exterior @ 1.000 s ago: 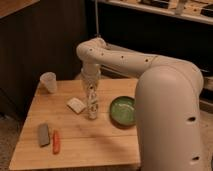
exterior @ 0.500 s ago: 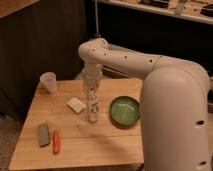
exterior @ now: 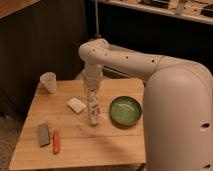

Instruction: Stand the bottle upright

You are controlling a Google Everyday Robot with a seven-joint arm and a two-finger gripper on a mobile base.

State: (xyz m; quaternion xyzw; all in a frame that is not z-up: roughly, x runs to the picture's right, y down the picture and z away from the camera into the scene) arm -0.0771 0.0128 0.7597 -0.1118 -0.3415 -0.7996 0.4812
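The bottle (exterior: 93, 110) is slim and pale, with a whitish label bearing dark round marks. It stands upright on the wooden table (exterior: 80, 150), near the middle. My gripper (exterior: 92, 91) points straight down, directly over the bottle's top and right at its neck. The white arm reaches in from the right.
A translucent white cup (exterior: 48, 81) stands at the table's back left. A small white flat item (exterior: 76, 105) lies just left of the bottle, and a green bowl (exterior: 125, 110) sits to its right. A grey block (exterior: 44, 134) and an orange-red stick (exterior: 56, 141) lie at the front left.
Little has changed. The bottle stays upright under my gripper and the arm has barely shifted.
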